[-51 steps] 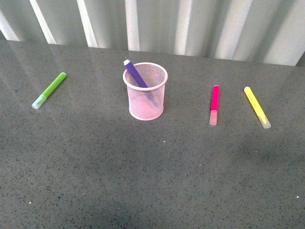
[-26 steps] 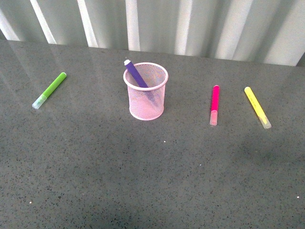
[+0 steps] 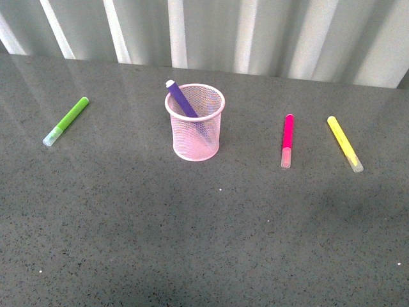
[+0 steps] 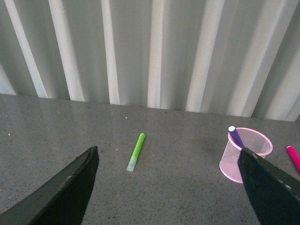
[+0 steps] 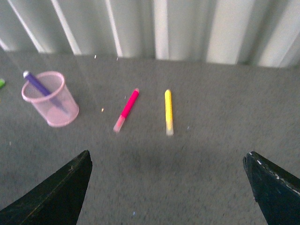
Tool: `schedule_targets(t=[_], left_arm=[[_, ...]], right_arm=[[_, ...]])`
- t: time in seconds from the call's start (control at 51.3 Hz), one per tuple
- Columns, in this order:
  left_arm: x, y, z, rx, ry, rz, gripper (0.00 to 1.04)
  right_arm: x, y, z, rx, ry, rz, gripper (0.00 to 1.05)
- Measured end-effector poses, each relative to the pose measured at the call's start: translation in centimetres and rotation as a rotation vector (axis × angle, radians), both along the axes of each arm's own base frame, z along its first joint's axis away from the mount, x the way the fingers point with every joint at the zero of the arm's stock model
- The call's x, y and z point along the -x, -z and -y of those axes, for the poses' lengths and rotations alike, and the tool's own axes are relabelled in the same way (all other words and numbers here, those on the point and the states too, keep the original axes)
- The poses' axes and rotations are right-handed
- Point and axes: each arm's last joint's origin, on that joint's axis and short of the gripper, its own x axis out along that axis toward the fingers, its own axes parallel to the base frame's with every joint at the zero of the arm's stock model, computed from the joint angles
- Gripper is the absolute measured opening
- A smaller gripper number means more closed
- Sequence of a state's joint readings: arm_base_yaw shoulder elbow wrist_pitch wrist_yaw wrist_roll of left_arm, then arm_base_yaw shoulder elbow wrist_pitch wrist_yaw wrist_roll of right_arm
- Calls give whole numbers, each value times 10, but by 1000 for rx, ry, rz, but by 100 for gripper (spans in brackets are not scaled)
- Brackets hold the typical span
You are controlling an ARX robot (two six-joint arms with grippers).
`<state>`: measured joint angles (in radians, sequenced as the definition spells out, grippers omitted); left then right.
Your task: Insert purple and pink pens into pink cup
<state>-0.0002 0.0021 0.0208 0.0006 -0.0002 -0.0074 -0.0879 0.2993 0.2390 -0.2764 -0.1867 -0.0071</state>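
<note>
Front view tells me I'm halfway: the purple pen (image 3: 181, 99) leans inside the pink cup (image 3: 195, 142), the pink pen (image 3: 287, 135) lies flat well right of that cup, awaiting pickup, and my left gripper (image 4: 167, 150) and right gripper (image 5: 166, 154) both hang spread wide, holding nothing.

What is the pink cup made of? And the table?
The pink cup looks like painted wire mesh, probably metal: you can see the purple pen through its tiny holes. The table looks like speckled stone, smooth and faintly shiny.
</note>
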Motion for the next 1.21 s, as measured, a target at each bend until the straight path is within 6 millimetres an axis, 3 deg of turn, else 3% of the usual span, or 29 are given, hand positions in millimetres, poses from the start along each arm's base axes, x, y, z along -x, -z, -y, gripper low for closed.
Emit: schedule_targets(t=[0.058, 0.117, 0.253, 0.312, 0.351, 0.409, 0.506, 0.565, 0.779, 1.208], left_arm=[[0, 0, 0, 0, 0, 0, 99], [0, 0, 0, -2, 0, 0, 97], [0, 0, 0, -2, 0, 0, 98], [0, 0, 0, -2, 0, 0, 98], [0, 0, 0, -2, 0, 0, 98], [0, 0, 0, -2, 0, 0, 98], [0, 0, 0, -2, 0, 0, 98], [0, 0, 0, -2, 0, 0, 98], [0, 0, 0, -2, 0, 0, 98], [0, 0, 0, -3, 0, 1, 98]], right_arm=[[-14, -27, 5, 0, 32, 66, 98], [-36, -55, 13, 4, 96, 150, 98], [-95, -73, 25, -44, 194, 147, 98], [-123, -69, 30, -79, 223, 77, 98], [-152, -58, 32, -106, 264, -9, 98], [-178, -45, 32, -125, 283, -95, 98], [-233, -18, 16, -151, 285, -314, 98], [-251, -4, 0, -158, 254, -423, 98], [-278, 28, -57, -138, 123, -640, 98], [-314, 78, -77, -36, 178, -770, 98]])
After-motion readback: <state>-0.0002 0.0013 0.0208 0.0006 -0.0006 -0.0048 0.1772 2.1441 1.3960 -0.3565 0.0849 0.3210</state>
